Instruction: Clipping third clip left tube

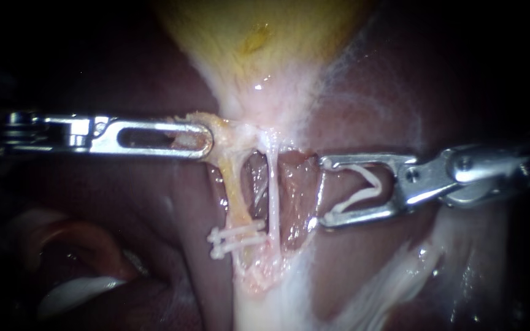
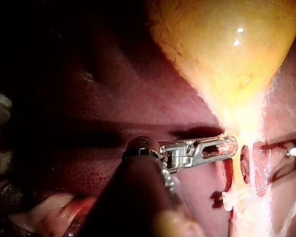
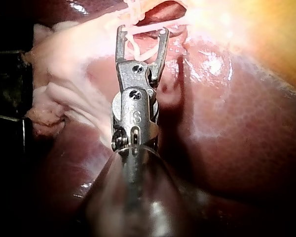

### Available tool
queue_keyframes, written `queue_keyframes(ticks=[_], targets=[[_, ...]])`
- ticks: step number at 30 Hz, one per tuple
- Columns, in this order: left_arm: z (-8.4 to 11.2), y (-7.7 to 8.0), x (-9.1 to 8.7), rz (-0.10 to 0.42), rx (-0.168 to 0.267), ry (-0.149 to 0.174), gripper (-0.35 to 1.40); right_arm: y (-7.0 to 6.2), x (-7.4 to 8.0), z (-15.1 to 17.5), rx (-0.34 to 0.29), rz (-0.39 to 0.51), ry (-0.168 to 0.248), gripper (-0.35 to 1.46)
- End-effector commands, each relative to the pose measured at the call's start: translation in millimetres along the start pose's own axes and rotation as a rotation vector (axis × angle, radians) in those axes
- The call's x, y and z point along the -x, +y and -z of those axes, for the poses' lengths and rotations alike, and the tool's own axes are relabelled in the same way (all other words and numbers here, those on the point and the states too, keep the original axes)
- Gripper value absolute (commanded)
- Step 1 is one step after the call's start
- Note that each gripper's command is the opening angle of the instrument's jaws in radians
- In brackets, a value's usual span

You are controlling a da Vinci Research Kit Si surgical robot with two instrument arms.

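Observation:
The left tube (image 1: 231, 184) is yellowish and runs down from the neck of the gallbladder (image 1: 259, 37). Two white clips (image 1: 237, 238) sit across its lower part. The thin white right tube (image 1: 273, 196) runs beside it. My left instrument (image 1: 207, 141) has its slotted jaws shut on the tissue at the gallbladder's neck, also seen in the left wrist view (image 2: 228, 145). My right instrument (image 1: 323, 191) stands to the right of both tubes, apart from them. Its jaws are spread wide and hold a white clip (image 1: 360, 187) between them, as the right wrist view (image 3: 140, 30) also shows.
Dark red liver (image 1: 154, 202) lies around and behind the tubes. Pale stringy tissue (image 1: 387, 282) spreads at the lower right. A pink fold with a white edge (image 1: 75, 257) lies at the lower left.

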Motion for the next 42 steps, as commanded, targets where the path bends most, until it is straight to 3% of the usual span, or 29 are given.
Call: queue_keyframes(ticks=[1,8,22,42], targets=[[0.0,0.0,0.0,0.0,0.001,0.0,-0.35,0.0,0.1,-0.5,0.001,-0.009,-0.001,0.49],[0.0,-0.4,-0.2,0.001,0.0,-0.004,-0.35,0.2,1.5,-4.1,0.002,-0.05,-0.002,0.48],[-0.1,-1.1,-0.7,0.002,0.001,-0.01,-0.35,2.0,5.2,-8.8,-0.005,-0.094,-0.007,0.49],[-0.2,-1.4,-0.8,0.003,0.004,-0.014,-0.35,3.4,4.8,-13.1,-0.05,-0.143,-0.002,0.47]])
